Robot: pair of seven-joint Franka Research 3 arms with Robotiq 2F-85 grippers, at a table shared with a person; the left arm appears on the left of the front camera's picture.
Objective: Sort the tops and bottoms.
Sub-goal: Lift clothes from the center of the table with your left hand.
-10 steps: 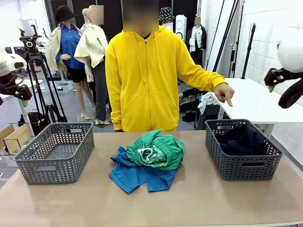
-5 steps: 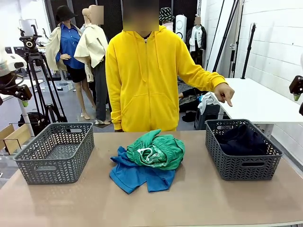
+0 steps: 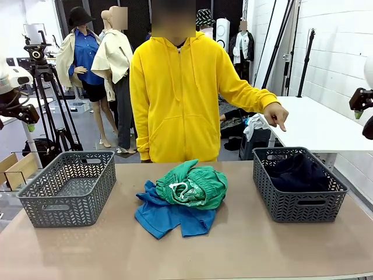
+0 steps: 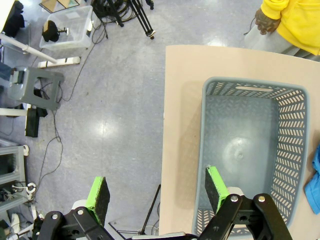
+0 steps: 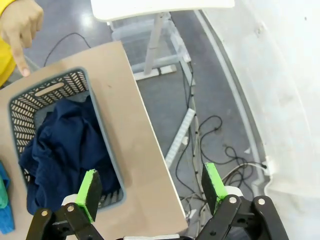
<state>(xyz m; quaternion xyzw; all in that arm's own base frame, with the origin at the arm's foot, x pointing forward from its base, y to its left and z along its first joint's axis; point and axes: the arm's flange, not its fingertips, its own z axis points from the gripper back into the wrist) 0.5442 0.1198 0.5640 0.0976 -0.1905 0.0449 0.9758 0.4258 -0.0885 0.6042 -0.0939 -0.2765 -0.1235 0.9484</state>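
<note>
Bright green shorts with a white drawstring lie crumpled on a bright blue shirt at mid-table. A dark navy garment fills the right grey basket; the right wrist view looks down on this navy garment in the basket. The left grey basket is empty, as the left wrist view of its floor shows. My left gripper hangs open high at the left edge, its jaws wide over the table's end. High at the right edge my right gripper is open too.
A person in a yellow hoodie stands at the far side, one hand pointing down at the right basket; the same hand shows in the right wrist view. The tan table has bare room in front. A tripod stands left.
My right arm has drawn back to the right, so that little more than its gripper stays at the picture's edge. The person, the clothes and my left arm have not moved.
</note>
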